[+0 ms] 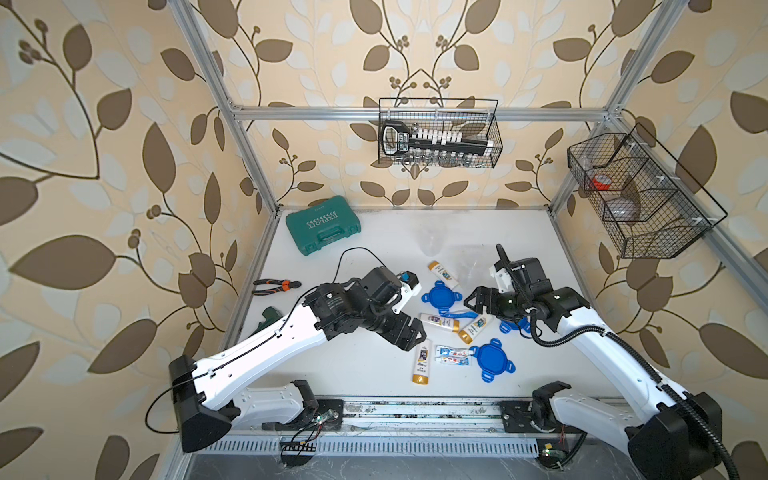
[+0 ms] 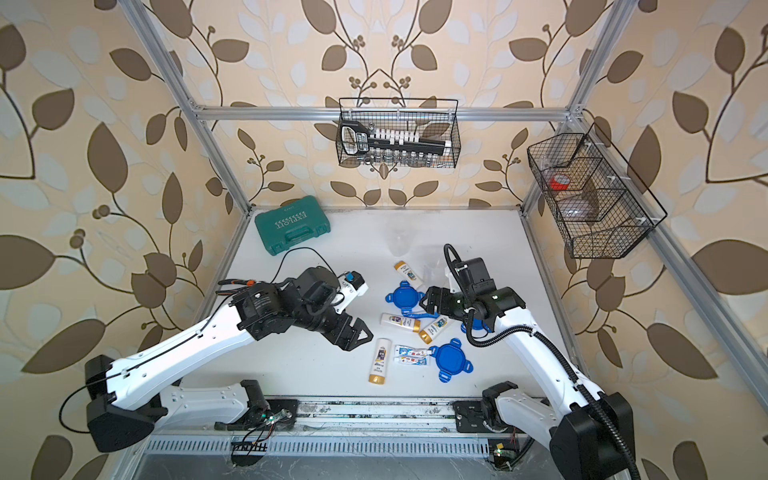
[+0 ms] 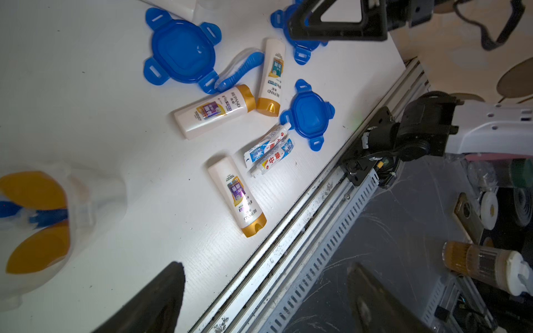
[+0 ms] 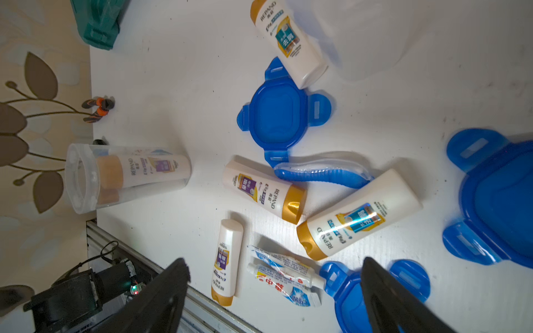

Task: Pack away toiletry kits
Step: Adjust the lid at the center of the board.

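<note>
Left claw (image 1: pixel 417 338) hangs spread wide, gripping nothing, near an upright jar (image 4: pixel 127 176) with bottles in it. Mid-surface (image 1: pixel 365 374) there's a loose pile: four bottles (image 1: pixel 422 360), two tubes (image 1: pixel 453 356), a toothbrush (image 1: pixel 462 315), three lids (image 1: pixel 492 360). Right claw (image 1: pixel 471 302) is spread too, empty, at the pile's right.

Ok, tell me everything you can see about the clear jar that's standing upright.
The jar is clear plastic, tall with rounded corners, and has no lid on. It stands upright on the white table, close to the table's edge, with its thick-rimmed mouth open. Inside are at least two white gold-capped bottles. The left wrist view also shows a blurred blue item in it. Nothing else appears to touch it.
</note>
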Robot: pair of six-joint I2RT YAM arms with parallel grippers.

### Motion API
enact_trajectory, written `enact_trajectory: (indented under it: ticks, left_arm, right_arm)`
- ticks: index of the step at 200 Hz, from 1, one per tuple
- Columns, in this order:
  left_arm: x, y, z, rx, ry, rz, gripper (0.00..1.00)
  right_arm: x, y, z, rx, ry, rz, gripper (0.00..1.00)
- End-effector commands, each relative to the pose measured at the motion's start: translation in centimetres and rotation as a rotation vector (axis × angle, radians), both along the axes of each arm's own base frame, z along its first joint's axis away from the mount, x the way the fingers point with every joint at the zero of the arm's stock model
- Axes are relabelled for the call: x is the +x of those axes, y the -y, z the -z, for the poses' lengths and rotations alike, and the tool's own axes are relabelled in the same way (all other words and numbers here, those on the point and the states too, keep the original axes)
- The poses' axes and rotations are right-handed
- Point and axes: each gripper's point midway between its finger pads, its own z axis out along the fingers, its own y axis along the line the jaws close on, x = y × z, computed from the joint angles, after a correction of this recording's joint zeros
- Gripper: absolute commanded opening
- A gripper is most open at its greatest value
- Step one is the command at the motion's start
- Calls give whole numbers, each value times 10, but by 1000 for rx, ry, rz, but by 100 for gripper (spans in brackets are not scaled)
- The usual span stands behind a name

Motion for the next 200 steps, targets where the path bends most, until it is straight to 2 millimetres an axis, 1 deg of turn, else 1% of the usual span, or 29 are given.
enact_trajectory:
  ticks: [1, 21, 35, 59, 66, 67, 70, 80, 91, 99, 122, 143, 154, 173, 184, 191, 192, 194, 200]
  left_arm:
    - [-3, 21, 1, 16, 35, 82, 86]
    - [-2, 37, 4, -8, 34, 98, 83]
    - [1, 46, 11, -4, 31, 106, 81]
    - [3, 58, 28, 42, 21, 121, 77]
    - [3, 60, 28, 43, 23, 126, 76]
    - [3, 61, 33, 55, 16, 126, 76]
    - [4, 63, 39, 68, 8, 129, 76]
    - [6, 65, 46, 89, 8, 126, 75]
    - [9, 66, 52, 118, 11, 117, 74]
    - [12, 65, 55, 135, 14, 105, 74]
    - [17, 67, 52, 123, 28, 74, 75]
    - [18, 71, 47, 94, 29, 61, 82]
    - [18, 72, 44, 79, 33, 54, 86]
    - [19, 71, 37, 46, 48, 44, 90]
    - [19, 68, 34, 33, 60, 30, 91]
    - [21, 67, 37, 39, 65, 20, 92]
    - [20, 65, 32, 27, 73, 17, 92]
    - [20, 64, 28, 17, 79, 14, 92]
    - [21, 60, 26, 15, 92, -1, 93]
  right_arm:
    - [4, 10, 1, 43, -4, 53, 93]
    - [0, 31, 4, 44, -16, 120, 93]
    - [-4, 43, 7, 20, -19, 153, 93]
    - [1, 44, 4, 14, -5, 153, 93]
    - [3, 44, 2, 15, -2, 153, 93]
    - [3, 44, 1, 16, -1, 152, 93]
    - [3, 44, 1, 13, 0, 151, 93]
    - [4, 45, 0, 2, 6, 152, 93]
    - [2, 49, 3, -20, 3, 155, 93]
    - [-2, 53, 11, -46, -22, 168, 93]
    - [-15, 66, 39, -92, -159, 207, 93]
    - [-18, 87, 48, -155, -206, 297, 97]
    - [-18, 94, 53, -168, -243, 343, 99]
    - [-13, 105, 61, -171, -294, 424, 99]
    - [-9, 117, 66, -189, -320, 474, 99]
    - [-6, 125, 68, -207, -333, 499, 99]
    - [-5, 125, 68, -209, -336, 500, 99]
    - [-4, 128, 68, -216, -338, 507, 99]
    - [0, 134, 68, -234, -340, 526, 99]
